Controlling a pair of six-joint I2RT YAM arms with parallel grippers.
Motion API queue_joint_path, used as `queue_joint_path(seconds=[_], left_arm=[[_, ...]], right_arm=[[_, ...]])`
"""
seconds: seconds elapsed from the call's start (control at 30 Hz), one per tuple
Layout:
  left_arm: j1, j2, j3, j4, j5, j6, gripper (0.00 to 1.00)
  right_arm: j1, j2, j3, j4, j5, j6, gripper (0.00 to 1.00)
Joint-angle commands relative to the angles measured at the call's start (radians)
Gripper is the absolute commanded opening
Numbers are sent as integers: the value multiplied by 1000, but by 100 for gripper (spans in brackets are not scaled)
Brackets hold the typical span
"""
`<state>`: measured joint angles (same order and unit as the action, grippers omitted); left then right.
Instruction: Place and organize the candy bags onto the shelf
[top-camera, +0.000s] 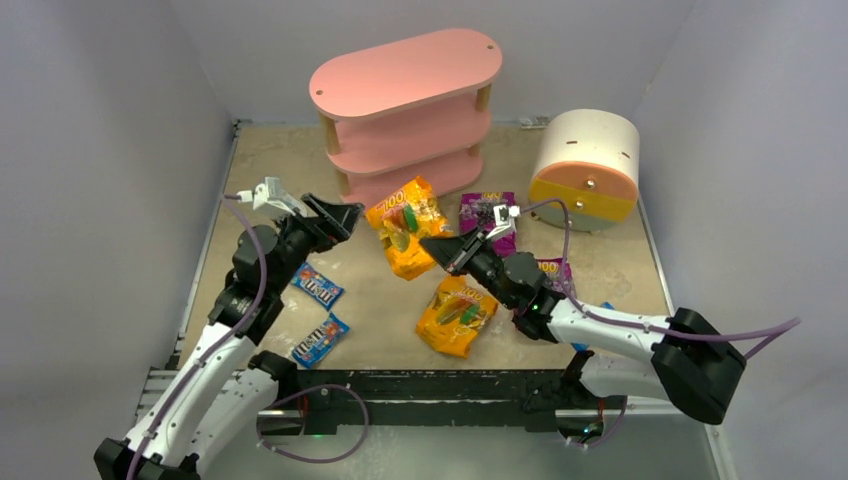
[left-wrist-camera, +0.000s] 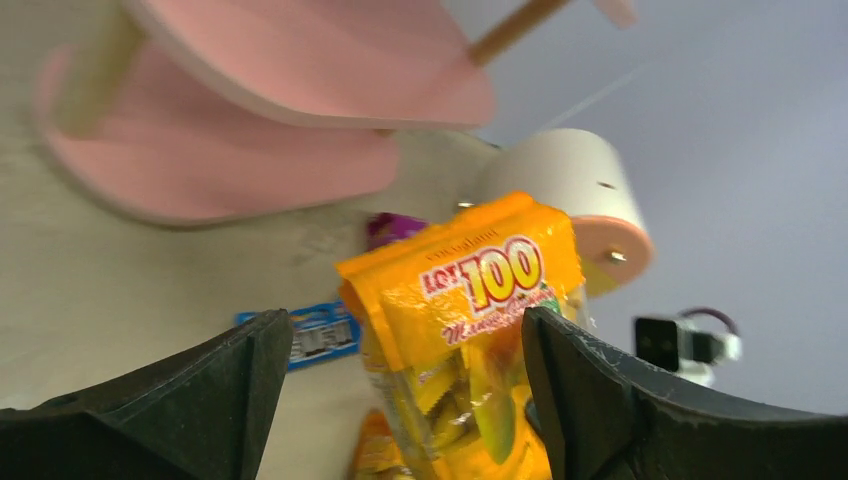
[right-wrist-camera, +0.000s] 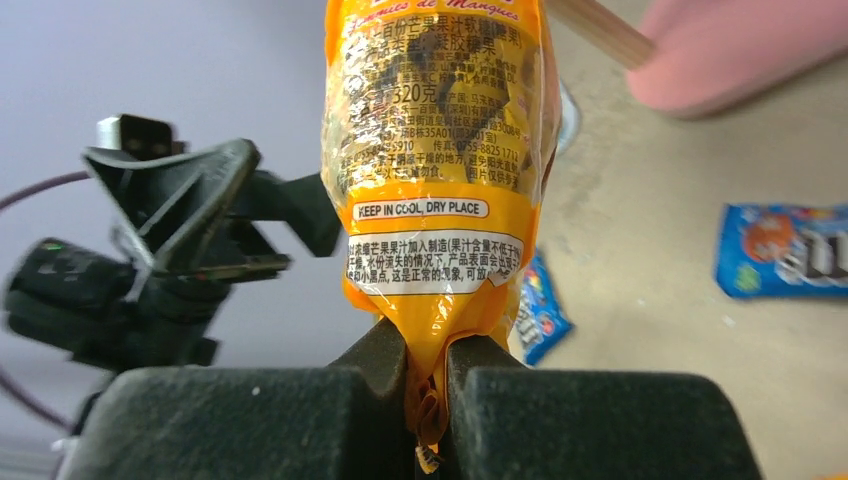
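Right claw (right-wrist-camera: 427, 350) pinches the orange bag (right-wrist-camera: 435, 150) by its bottom seam (bag held upright, just near of the shelf (top-camera: 400, 75)); left claw (left-wrist-camera: 400, 335) stands wide, just left of the bag.

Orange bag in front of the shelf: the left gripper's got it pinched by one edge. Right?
Not quite. The right gripper is the one shut on an edge of the orange bag, as the right wrist view shows. The left gripper stands open and grips nothing. The rest holds: the bag is in front of the shelf.
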<state>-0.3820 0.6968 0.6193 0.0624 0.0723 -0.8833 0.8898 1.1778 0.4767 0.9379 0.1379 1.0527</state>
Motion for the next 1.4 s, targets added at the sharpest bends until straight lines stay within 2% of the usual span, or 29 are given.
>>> queue_joint_path(seconds=[0.0, 0.1, 0.17, 0.33, 0.63, 1.13, 1.37], left_arm=[[-1, -38, 102, -462, -334, 114, 89], [0, -60, 114, -587, -452, 100, 91], [0, -77, 104, -610, -466, 97, 93], [0, -122, 70, -573, -421, 125, 95], [0, -201, 31, -506, -332, 164, 97], [0, -247, 25, -484, -303, 175, 99], [0, -253, 22, -480, -293, 175, 100]], right_arm=[[-14, -35, -18, 16, 87, 50, 0], [-38, -10, 1, -44, 66, 59, 0], [-61, 33, 9, -58, 46, 111, 0], [-167, 224, 63, 96, -119, 238, 0], [-230, 566, 350, 222, -221, 312, 0], [-249, 816, 541, 246, -171, 318, 0], [-280, 879, 597, 146, -139, 288, 0]])
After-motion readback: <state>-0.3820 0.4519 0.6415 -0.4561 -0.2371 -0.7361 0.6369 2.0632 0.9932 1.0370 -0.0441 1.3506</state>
